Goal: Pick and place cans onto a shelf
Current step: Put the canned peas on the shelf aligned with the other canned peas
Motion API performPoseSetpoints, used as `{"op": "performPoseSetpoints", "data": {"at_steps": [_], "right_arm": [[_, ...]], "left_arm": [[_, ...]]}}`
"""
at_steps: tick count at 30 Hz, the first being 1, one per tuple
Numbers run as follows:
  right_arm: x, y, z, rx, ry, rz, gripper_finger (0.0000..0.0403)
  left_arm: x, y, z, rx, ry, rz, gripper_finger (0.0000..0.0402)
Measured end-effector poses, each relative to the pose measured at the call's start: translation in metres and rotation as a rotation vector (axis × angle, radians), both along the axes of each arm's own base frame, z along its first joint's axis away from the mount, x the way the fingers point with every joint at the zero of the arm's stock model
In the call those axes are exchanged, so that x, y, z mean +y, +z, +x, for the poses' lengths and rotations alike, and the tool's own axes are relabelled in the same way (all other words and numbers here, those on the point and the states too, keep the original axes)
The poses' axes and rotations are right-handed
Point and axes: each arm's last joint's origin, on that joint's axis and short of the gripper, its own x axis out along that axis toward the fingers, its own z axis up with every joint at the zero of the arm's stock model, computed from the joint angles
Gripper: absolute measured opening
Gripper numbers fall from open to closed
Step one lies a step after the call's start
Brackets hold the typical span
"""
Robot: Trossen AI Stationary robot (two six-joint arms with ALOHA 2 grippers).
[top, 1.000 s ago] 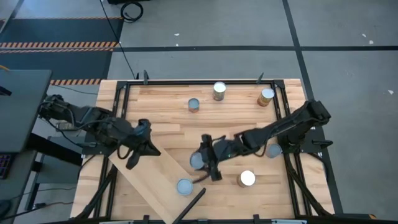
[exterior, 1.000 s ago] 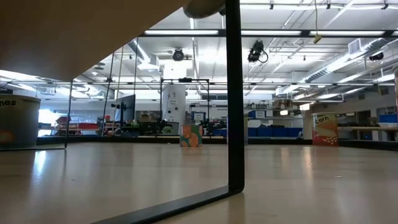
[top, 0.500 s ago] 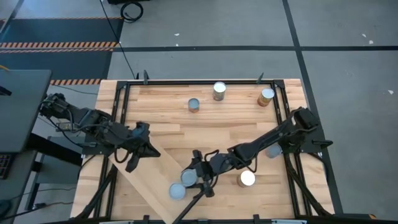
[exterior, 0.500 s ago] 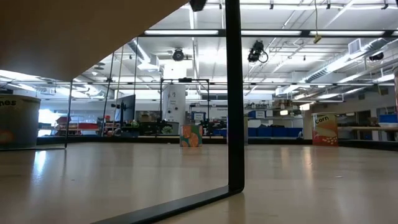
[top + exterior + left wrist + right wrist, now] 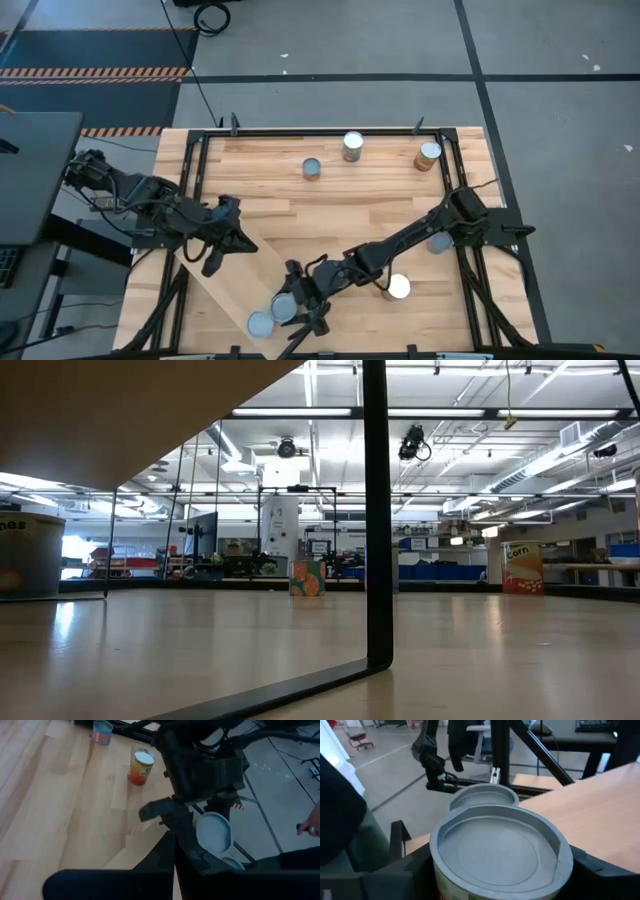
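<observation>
My right gripper (image 5: 292, 298) reaches across the near middle of the table and is shut on a grey-blue-topped can (image 5: 495, 850), over the pale shelf plank (image 5: 222, 288). A second grey-topped can (image 5: 260, 322) stands on the plank just beyond it, toward the plank's near end. The plank runs slantwise from the left arm to the near edge, with its dark bar (image 5: 312, 318) at the near end. In the low view its underside (image 5: 120, 410) is raised on a dark leg (image 5: 377, 510). My left gripper (image 5: 222, 250) is at the plank's far-left end. My right gripper holds the can by its side wall just under the top rim (image 5: 440, 882), one finger (image 5: 395, 870) on each of two opposite sides. The fingers come slanting from the table's far right. The can is upright. Whether its bottom rests on the plank does not show.
Three cans stand along the far edge (image 5: 312, 168) (image 5: 352, 146) (image 5: 428, 155). One grey-topped can (image 5: 438, 242) and one white-topped can (image 5: 397, 288) stand at the right, by the right arm. Black frame rails (image 5: 195, 160) run along the table's sides.
My right gripper has carried its can from the table's middle toward the near left, out over the shelf plank, keeping the can upright. The other can on the plank has shifted across it toward its near-left edge.
</observation>
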Motion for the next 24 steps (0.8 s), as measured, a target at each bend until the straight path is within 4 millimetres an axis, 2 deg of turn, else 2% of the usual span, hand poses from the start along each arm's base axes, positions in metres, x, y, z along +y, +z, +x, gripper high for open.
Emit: {"op": "performPoseSetpoints", "data": {"at_steps": [7,13,20,24], "right_arm": [[-0.007,0.010,-0.012,0.082,-0.021,-0.092,0.0287],[-0.008,0.006,-0.015,0.124,-0.023,-0.126,0.0288],[-0.008,0.004,-0.016,0.147,-0.029,-0.133,0.0310],[-0.007,0.004,-0.016,0.150,-0.028,-0.135,0.0325]], "left_arm": [[-0.010,-0.001,-0.006,0.016,-0.056,-0.007,0.0013],[-0.027,-0.003,-0.015,0.074,-0.122,-0.092,0.0013],[-0.050,-0.023,-0.022,0.290,-0.152,-0.108,0.0013],[-0.059,-0.030,-0.019,0.326,-0.145,-0.098,0.0013]]}}
